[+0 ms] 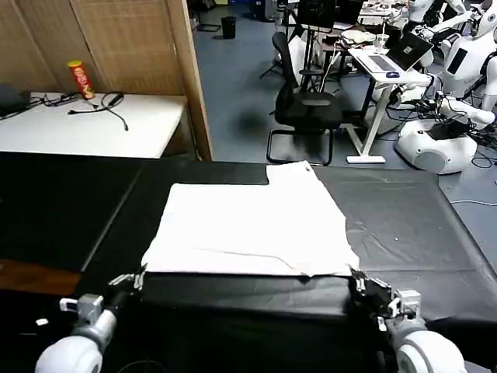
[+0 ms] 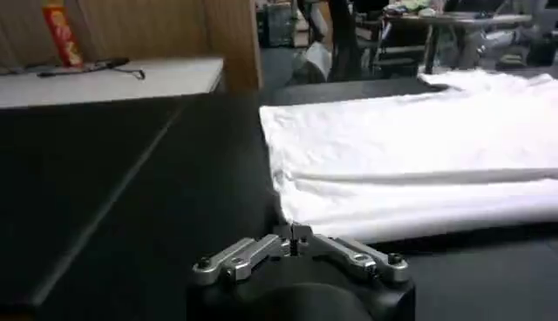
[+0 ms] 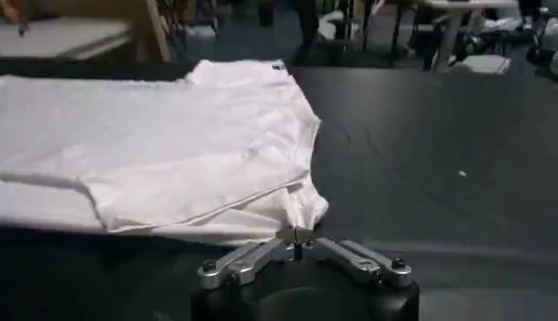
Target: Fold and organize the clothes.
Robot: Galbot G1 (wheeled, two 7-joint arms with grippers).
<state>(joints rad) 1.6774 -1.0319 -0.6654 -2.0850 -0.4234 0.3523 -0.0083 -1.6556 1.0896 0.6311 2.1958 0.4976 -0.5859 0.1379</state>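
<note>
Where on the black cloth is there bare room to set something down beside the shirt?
Bare black tablecloth lies wide on the T-shirt's left, and another patch on its right toward the table's edge. The near edge is crowded: left gripper and right gripper sit at the shirt's front corners.

Head view — high, facing forward and down over the black tablecloth (image 1: 404,225), room beyond. Wrist views — low, close to the cloth, each looking past its own gripper. All three share the white T-shirt (image 1: 252,229) (image 2: 410,166) (image 3: 174,148).
</note>
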